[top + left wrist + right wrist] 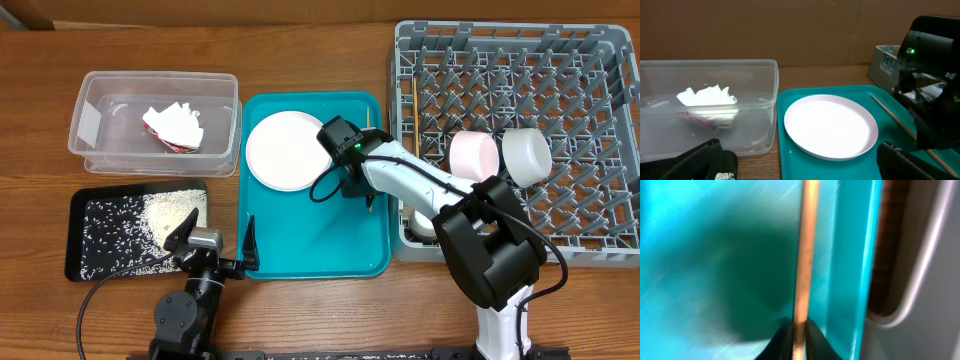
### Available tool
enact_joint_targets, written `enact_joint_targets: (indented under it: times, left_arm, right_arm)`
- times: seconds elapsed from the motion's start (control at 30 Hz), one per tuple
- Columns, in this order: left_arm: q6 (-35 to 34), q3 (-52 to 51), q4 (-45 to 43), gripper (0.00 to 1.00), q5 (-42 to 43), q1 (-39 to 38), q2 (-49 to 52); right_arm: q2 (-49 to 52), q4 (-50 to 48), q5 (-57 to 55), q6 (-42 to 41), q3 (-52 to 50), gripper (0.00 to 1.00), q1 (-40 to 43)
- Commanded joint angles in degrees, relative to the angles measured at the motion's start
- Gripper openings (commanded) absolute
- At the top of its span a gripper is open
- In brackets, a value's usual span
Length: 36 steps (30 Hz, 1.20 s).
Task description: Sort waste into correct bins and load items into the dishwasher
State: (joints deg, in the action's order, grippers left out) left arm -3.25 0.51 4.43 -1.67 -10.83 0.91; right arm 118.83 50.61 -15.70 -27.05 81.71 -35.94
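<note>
My right gripper (358, 190) is low over the right side of the teal tray and shut on a thin wooden chopstick (805, 255), which lies along the tray's right rim; it also shows in the left wrist view (892, 117). The round pale plate (286, 150) lies on the teal tray. The clear tub (100, 150) holds the white napkin (707, 96) and the red-and-white wrapper (172, 128). The black tray (85, 262) holds rice grains (165, 215). The pink bowl (472, 155) and greyish-white bowl (525, 155) sit in the grey dish rack (600, 240). My left gripper (215, 245) is open and empty.
The teal tray (300, 250) lies between the bins and the rack. Another chopstick (408, 100) lies at the rack's left side. A small white thing (424, 226), partly hidden under my right arm, sits in the rack's front left corner.
</note>
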Motion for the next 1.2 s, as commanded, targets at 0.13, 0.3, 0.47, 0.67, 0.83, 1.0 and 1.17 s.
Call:
enact_joint_targets:
  times: [0.13, 0.3, 0.47, 0.67, 0.83, 1.0, 1.17]
  left_arm:
    - [-1.03, -0.24, -0.2, 1.0, 0.44, 0.37, -0.66]
    - [-1.03, -0.24, -0.17, 1.0, 0.44, 0.37, -0.66]
    - [-1.03, -0.24, -0.17, 1.0, 0.44, 0.37, -0.66]
    - [-1.03, -0.24, -0.17, 1.0, 0.44, 0.37, -0.66]
    - [-1.03, -0.24, -0.17, 1.0, 0.44, 0.37, -0.66]
    - [-1.03, -0.24, -0.17, 1.0, 0.44, 0.37, -0.66]
    - [-1.03, -0.24, -0.2, 1.0, 0.44, 0.37, -0.66]
  right_arm:
    - [-4.83, 4.22, 5.01, -0.22, 3.45, 0.04, -0.11]
    - [-14.12, 4.28, 0.02, -0.2, 5.22, 0.04, 0.74]
    - [-20.28, 3.93, -8.37, 0.55, 5.33, 0.04, 4.39]
    - [-18.95, 3.26, -8.55, 5.03, 3.23, 0.04, 10.38]
    - [-15.98, 3.67, -6.14, 8.33, 1.92, 0.04, 11.8]
    - [-16.76, 5.16, -5.92, 9.92, 3.78, 0.38, 10.8]
    - [-19.74, 3.72, 9.88, 9.01, 5.9, 0.59, 6.97]
